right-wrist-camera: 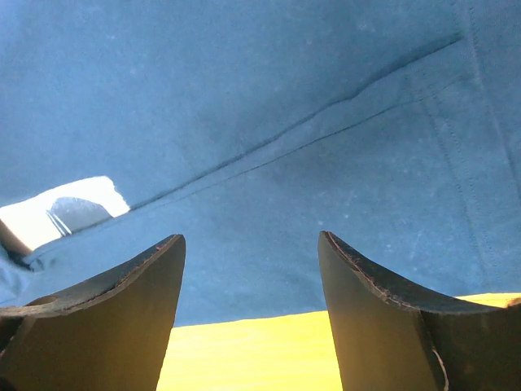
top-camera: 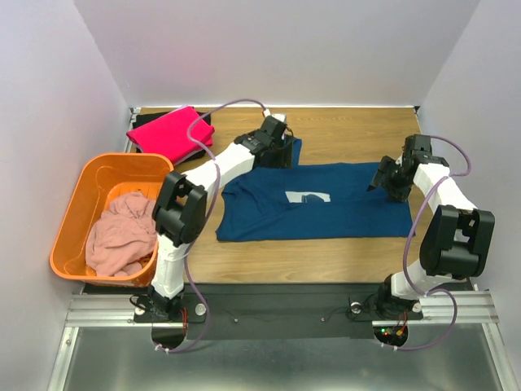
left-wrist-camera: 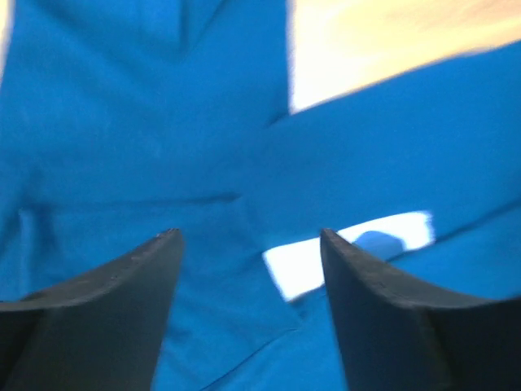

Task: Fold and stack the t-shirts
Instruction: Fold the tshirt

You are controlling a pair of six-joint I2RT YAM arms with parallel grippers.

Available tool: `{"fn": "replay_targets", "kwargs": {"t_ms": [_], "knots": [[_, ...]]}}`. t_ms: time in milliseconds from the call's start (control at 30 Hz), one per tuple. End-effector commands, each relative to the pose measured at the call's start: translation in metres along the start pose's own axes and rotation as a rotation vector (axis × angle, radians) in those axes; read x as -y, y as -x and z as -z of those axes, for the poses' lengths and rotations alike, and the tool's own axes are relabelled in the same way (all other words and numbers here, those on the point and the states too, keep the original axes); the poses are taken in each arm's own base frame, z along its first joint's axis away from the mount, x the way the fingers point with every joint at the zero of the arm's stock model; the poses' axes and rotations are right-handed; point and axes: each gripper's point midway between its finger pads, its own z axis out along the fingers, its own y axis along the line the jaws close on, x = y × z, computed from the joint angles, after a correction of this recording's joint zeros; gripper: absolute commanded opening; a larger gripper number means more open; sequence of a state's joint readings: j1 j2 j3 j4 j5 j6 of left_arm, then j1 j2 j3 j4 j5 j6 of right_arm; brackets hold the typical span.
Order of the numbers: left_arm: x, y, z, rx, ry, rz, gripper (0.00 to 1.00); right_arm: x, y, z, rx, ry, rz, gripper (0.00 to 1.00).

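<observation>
The navy t-shirt (top-camera: 313, 208) lies spread across the middle of the bench (top-camera: 342, 130), its long side running left to right. One flap of the cloth reaches toward the far edge beneath the left arm. Only a strip of its white print (top-camera: 309, 196) shows near the centre, with blue cloth folded over the rest. The left fingers (top-camera: 281, 153) hang over that far flap. In the left wrist view, which is blurred, these fingers (left-wrist-camera: 106, 309) stand wide apart with nothing between them, and the navy t-shirt (left-wrist-camera: 163, 122) fills the space beyond, with the white print (left-wrist-camera: 326, 254) just past the tips. The right fingers (top-camera: 381, 181) hover at the right end of the shirt, near its far corner. In the right wrist view they (right-wrist-camera: 106, 309) are likewise spread wide and hold nothing. Below them the navy t-shirt (right-wrist-camera: 269, 106) shows a seam running aslant, a small part of the white print (right-wrist-camera: 69, 208) shows at the left, and a band of bare bench (right-wrist-camera: 244, 350) lies along the bottom of the view. At the far left corner a bright pink t-shirt (top-camera: 169, 133) lies folded on top of a black t-shirt (top-camera: 148, 115), of which only the edges show. Beside the bench on the left stands an orange basket (top-camera: 69, 220), with a pale pink t-shirt (top-camera: 122, 236) crumpled inside it.
</observation>
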State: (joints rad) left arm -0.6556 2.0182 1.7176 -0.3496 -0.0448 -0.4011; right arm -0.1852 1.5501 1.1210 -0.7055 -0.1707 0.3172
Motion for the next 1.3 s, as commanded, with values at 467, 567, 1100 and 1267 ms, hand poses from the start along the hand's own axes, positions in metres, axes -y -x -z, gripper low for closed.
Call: {"fn": "replay_targets", "kwargs": {"t_ms": [467,567,1100,1267], "knots": [[-0.010,-0.060,-0.039,-0.179,0.138,-0.063,0.56,-0.005,-0.019,0.003,-0.039,0.070,0.006,0.72],[-0.011,-0.059,-0.042,-0.174,0.150,-0.066,0.56,-0.005,-0.022,0.003,-0.045,0.074,0.008,0.72],[-0.019,-0.063,-0.060,-0.180,0.186,-0.110,0.38,-0.008,-0.025,-0.003,-0.070,0.097,0.008,0.72],[-0.020,-0.067,-0.062,-0.187,0.192,-0.124,0.29,-0.008,-0.025,-0.004,-0.073,0.097,0.008,0.71]]}}
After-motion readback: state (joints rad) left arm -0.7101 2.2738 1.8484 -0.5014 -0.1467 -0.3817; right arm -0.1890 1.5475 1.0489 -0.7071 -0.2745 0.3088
